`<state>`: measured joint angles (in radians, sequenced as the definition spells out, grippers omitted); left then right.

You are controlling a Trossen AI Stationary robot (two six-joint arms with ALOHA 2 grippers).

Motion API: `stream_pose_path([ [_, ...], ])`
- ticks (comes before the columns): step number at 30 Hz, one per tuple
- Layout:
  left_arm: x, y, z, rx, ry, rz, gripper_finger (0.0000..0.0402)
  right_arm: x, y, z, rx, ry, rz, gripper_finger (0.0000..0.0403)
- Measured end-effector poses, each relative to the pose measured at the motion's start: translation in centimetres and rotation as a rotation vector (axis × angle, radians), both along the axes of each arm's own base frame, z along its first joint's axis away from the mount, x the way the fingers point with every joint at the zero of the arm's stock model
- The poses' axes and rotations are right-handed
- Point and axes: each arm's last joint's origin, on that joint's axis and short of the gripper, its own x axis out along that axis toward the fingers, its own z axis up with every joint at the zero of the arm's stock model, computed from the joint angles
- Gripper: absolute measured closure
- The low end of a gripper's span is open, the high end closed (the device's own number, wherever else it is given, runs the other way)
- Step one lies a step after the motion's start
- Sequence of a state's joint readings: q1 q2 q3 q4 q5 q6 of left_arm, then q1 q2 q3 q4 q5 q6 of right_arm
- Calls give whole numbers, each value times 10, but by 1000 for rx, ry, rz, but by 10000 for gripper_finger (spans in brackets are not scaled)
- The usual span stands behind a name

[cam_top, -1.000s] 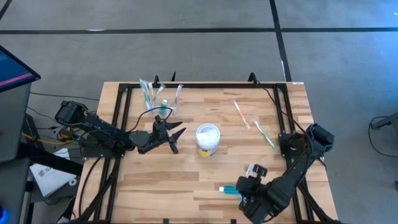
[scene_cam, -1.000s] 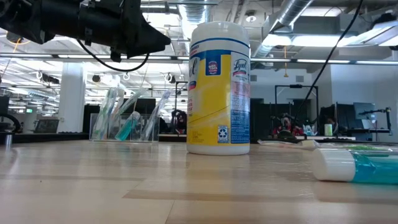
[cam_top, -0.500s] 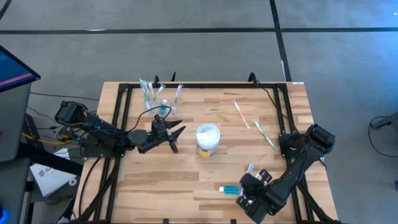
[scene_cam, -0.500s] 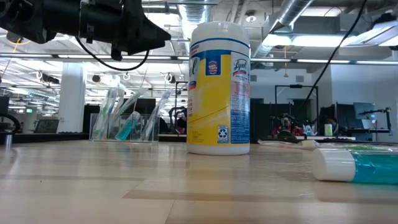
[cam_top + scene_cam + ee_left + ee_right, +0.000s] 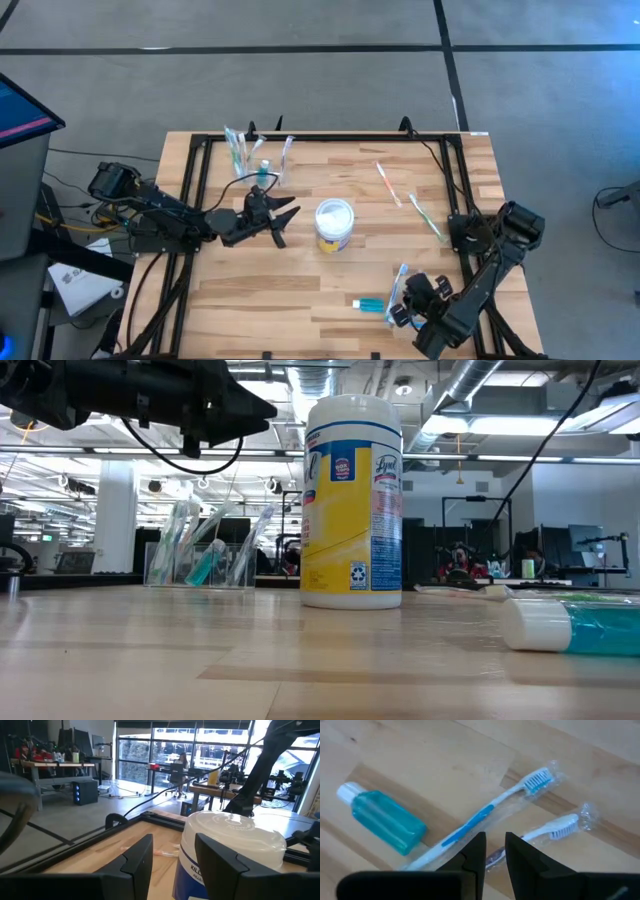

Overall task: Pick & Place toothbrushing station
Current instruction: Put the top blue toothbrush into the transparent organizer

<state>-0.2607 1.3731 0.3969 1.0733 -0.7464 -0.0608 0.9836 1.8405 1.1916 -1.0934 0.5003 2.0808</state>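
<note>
Wooden surface (image 5: 300, 280) on a black frame. Near its middle stands a white-lidded yellow tub (image 5: 334, 224). Left tool (image 5: 283, 222), fingers spread, hangs just left of the tub. Toward the far left edge sits the clear toothbrushing station (image 5: 255, 160). Right tool (image 5: 396, 312), fingers narrowly apart, hovers over two wrapped toothbrushes (image 5: 485, 815) beside a small blue bottle (image 5: 385, 817) near the front edge.

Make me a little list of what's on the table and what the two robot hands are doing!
Organiser stand: clear, far left of table, brushes in it
Tub: yellow wipes tub, upright, mid-table
Blue bottle: lying near right gripper
Wrapped toothbrushes: two beside the bottle
Left gripper: open, raised beside the tub, empty
Right gripper: above the toothbrushes, narrow gap, holding nothing
</note>
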Motion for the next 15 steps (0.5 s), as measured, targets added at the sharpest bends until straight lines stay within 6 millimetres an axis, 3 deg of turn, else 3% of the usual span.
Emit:
stream_pose_path([
  [10, 0, 2, 1, 0, -8, 5, 262, -19, -32, -3, 126, -151, -28, 336],
  [15, 0, 2, 1, 0, -10, 6, 262, -26, -46, -11, 218, -210, -42, 312],
])
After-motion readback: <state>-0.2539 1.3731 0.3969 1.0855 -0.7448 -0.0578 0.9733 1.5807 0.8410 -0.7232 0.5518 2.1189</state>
